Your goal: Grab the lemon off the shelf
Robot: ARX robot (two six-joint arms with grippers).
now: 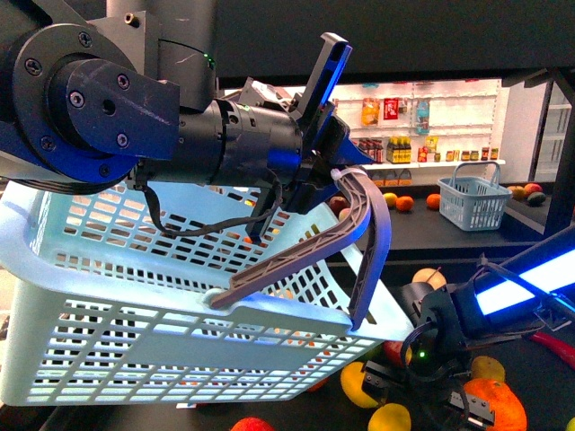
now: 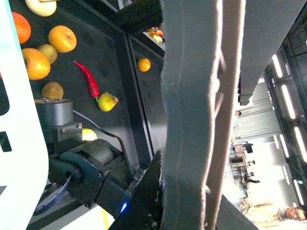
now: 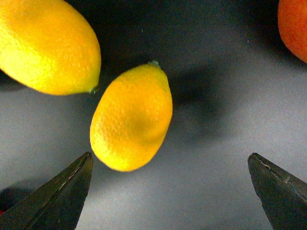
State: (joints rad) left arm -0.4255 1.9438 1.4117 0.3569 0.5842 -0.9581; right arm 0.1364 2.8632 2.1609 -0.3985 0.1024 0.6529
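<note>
Our right jaws gaped wide, empty, near the dimpled yellow oval lemon (image 3: pixel 132 117) on the black metal shelf (image 3: pixel 216 120). The grey plastic basket handle (image 2: pixel 192 120) was held in the left jaws.

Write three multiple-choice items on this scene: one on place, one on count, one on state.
1. The pale blue slotted plastic basket hangs by its grey handle from: A the left hand; B the right hand; C a white shelf.
2. Yellow oval fruits in the right wrist view: A one; B two; C four.
3. The right hand is: A open, empty; B shut on a fruit; C shut on a chilli.
Key: A, the handle meets the left hand; B, the dimpled yellow lemon and its neighbour show; A, its fingers stand apart, clear of the lemon.
</note>
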